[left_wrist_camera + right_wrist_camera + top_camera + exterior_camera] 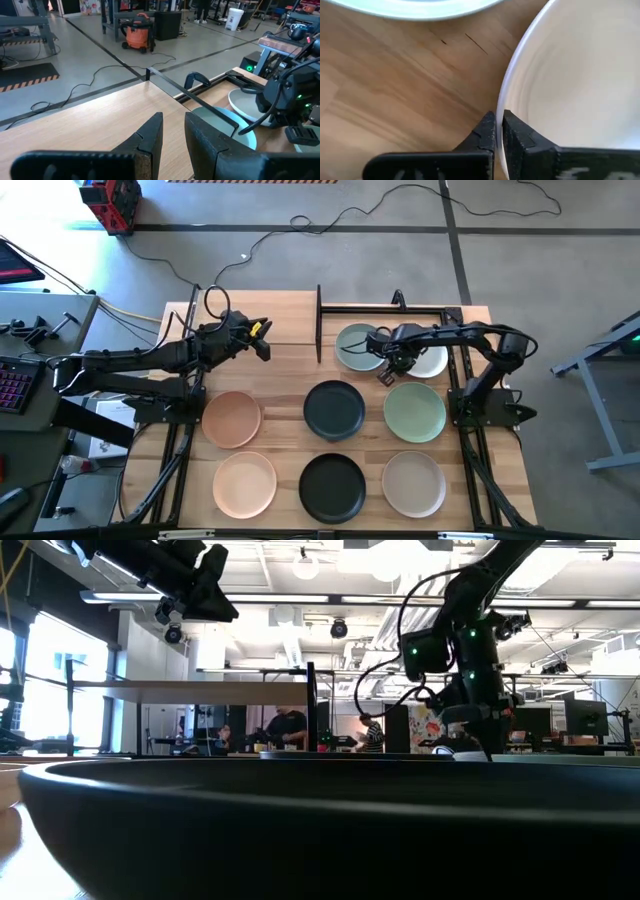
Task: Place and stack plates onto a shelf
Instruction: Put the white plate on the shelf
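High view, left to right: the left gripper [262,340] hangs over the bare wooden shelf with no plate between its jaws; the peach-pink plate [231,419] lies nearest it, and a paler pink plate [244,485] lies farther off. In the left wrist view the left gripper's jaws stand slightly parted, released, with bare board and the shelf's black end frame past them.

The shelf [392,308] shows as a wooden board with black end frames, right at the left gripper. Two black plates [334,409] lie on the worktop between the two arms.

The right gripper [388,373] sits at the near rim of the white plate [430,360]. The pale blue-grey plate [356,346] lies just beside the white plate and close to these jaws. In the right wrist view the right gripper [499,131] is clenched on the rim of the white plate, one jaw inside the rim and one outside. The pale green plate [415,411] lies just beside the right gripper, with the beige plate [413,483] beyond it.
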